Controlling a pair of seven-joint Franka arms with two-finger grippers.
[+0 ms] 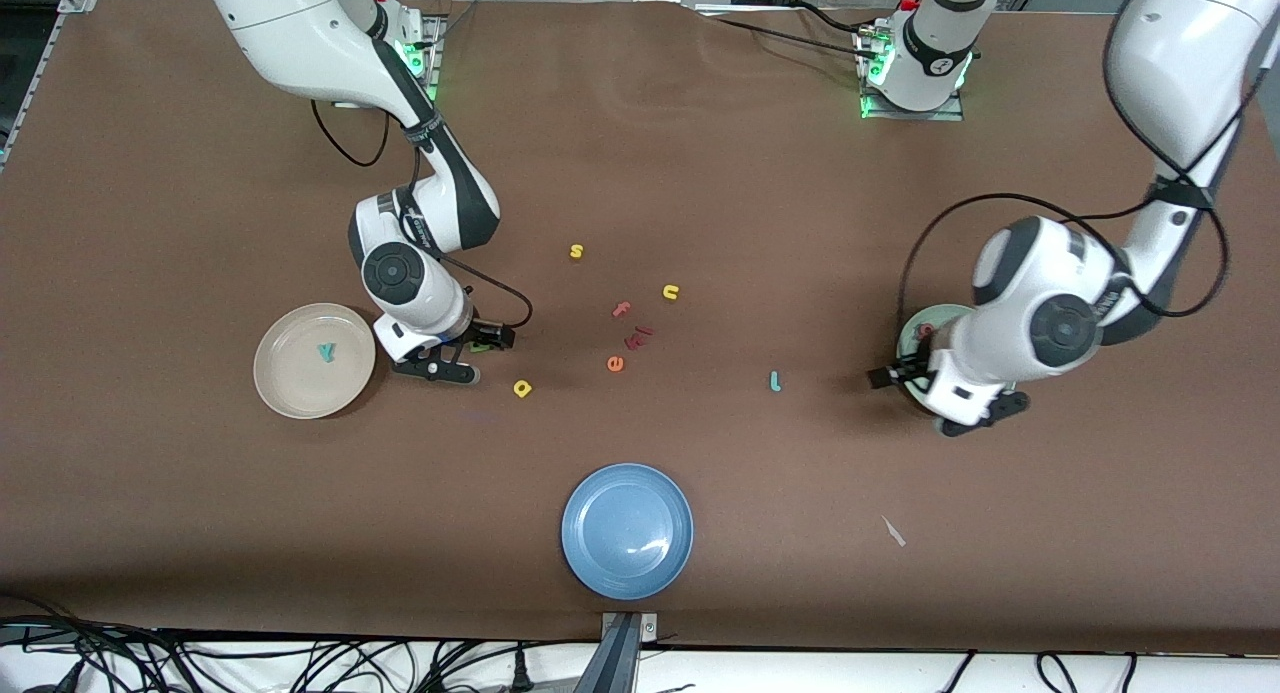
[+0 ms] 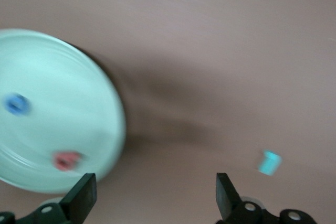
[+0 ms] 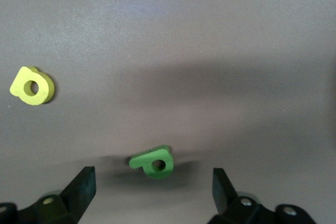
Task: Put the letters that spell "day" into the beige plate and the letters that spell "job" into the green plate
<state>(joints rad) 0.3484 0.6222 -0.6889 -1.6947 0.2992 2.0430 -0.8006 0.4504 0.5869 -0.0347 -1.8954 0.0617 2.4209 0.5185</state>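
The beige plate (image 1: 300,393) lies toward the right arm's end and holds the teal "y" (image 1: 326,351). Beside it, low over the table, hangs my right gripper (image 1: 440,370) (image 3: 154,192). It is open, with the green "d" (image 3: 153,162) (image 1: 482,347) lying flat just ahead of its fingertips. The yellow "a" (image 1: 522,388) (image 3: 32,86) lies close by. The green plate (image 1: 940,313) (image 2: 52,66), mostly hidden under the left arm, holds the blue "o" (image 2: 17,104) and red "b" (image 2: 66,160) (image 1: 927,329). My left gripper (image 1: 975,418) (image 2: 156,198) is open and empty at the plate's rim. The teal "j" (image 1: 775,380) (image 2: 270,162) lies on the table.
A blue plate (image 1: 627,573) sits nearest the front camera at the table's middle. Loose letters lie mid-table: yellow "s" (image 1: 576,251), yellow "n" (image 1: 671,292), pink "f" (image 1: 622,310), a dark red letter (image 1: 638,337), orange "e" (image 1: 615,364). A white scrap (image 1: 893,531) lies toward the left arm's end.
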